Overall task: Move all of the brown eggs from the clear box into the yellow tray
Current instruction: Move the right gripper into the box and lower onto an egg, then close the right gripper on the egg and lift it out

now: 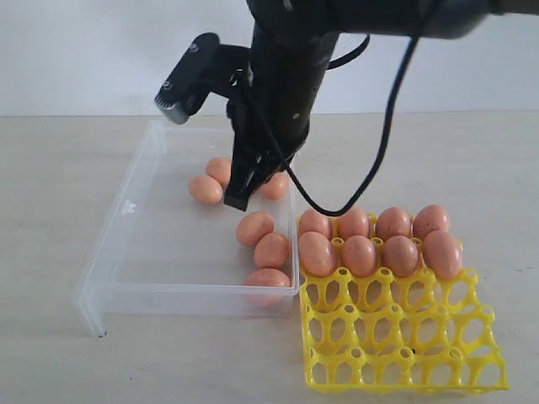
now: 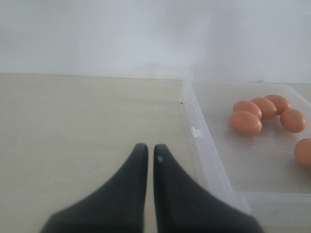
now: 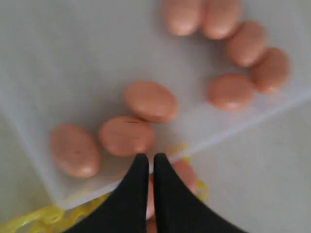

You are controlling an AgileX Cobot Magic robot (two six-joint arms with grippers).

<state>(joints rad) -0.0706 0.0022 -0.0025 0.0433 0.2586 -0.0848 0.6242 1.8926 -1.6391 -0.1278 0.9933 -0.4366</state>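
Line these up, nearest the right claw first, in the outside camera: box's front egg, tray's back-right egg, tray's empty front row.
1. Box's front egg, in front of the right gripper.
2. Tray's back-right egg, far right.
3. Tray's empty front row, front right.

**Pale desk, plain white wall**

A light beige desk (image 1: 59, 168) with a faint wood grain fills the lower part of the exterior view. Behind it rises a bare white wall (image 1: 84, 50), meeting the desk's far edge in a straight line. The light is soft and even.
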